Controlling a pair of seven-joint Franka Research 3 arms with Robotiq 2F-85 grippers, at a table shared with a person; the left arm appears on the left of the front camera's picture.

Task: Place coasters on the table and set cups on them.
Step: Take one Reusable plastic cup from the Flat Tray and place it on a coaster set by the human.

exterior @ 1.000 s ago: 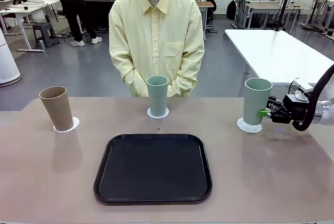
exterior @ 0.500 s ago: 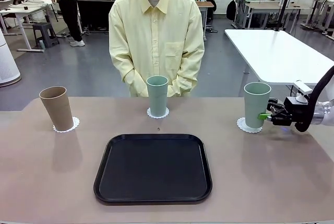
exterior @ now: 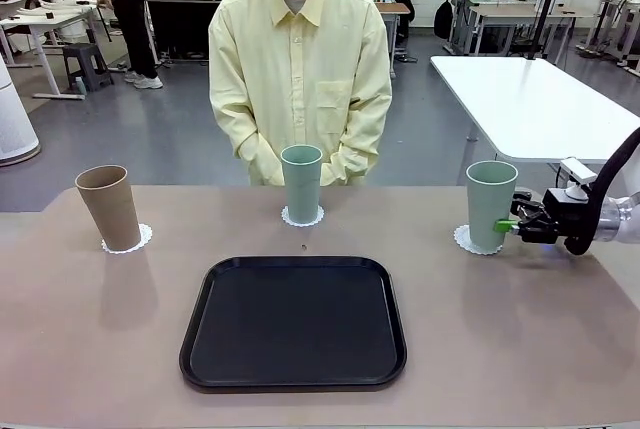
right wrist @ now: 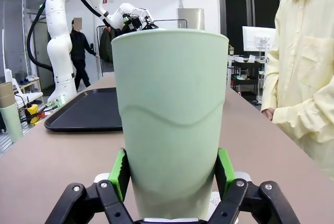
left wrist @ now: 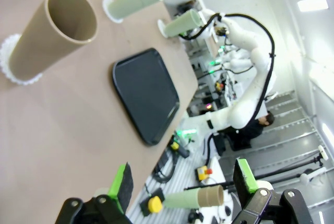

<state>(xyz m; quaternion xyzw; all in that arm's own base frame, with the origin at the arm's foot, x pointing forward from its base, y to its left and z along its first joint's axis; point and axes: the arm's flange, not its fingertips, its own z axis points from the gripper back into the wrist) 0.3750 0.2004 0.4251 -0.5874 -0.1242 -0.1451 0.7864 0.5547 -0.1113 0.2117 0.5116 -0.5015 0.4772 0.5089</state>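
The right gripper (exterior: 512, 223) squeezes the green cup (exterior: 489, 205), which is being lowered onto its doily (exterior: 466, 241) on the table (exterior: 500, 329). Once it is down, let go slowly and back away level. The left gripper (left wrist: 182, 187) is wide open, holding nothing.

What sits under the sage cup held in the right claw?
A white lacy coaster lies under the sage cup, its scalloped edge showing left of the base. The middle is covered by the cup. The right claw is shut on the cup's lower part.
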